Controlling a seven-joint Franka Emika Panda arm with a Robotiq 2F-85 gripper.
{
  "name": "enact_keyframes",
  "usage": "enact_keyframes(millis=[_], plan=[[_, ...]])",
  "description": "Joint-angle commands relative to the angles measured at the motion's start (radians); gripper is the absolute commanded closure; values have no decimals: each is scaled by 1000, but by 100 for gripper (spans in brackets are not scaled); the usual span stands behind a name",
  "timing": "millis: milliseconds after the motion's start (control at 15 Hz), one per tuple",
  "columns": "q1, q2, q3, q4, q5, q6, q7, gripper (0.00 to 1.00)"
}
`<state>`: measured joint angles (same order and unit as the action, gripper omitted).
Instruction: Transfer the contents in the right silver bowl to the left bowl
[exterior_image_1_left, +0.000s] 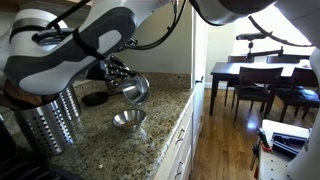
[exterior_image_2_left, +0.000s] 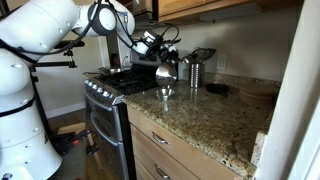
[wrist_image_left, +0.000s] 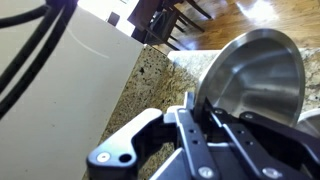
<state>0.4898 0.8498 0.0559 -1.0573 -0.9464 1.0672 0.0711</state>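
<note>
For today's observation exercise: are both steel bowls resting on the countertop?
No: the gripper holds the lifted bowl tilted in the air above the lower bowl, which alone sits on the countertop.

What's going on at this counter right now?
The robot arm's gripper is shut on the rim of the right silver bowl, holding it lifted and tipped steeply on its side. Directly below it, the left bowl sits upright on the granite counter. This looks like the pouring stage, though the pictures are too small to show any contents falling or lying in either bowl.
</note>
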Motion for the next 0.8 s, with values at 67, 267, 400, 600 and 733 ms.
enact_keyframes(millis=[67, 267, 400, 600, 733], plan=[[-31, -38, -2, -3, 50, -26, 61, 92], [-51, -55, -1, -8, 68, -21, 95, 92], [-63, -64, 0, -11, 80, -18, 123, 92], [-80, -84, 3, -22, 99, -13, 159, 92], [-95, -105, 5, -35, 126, -6, 187, 92]])
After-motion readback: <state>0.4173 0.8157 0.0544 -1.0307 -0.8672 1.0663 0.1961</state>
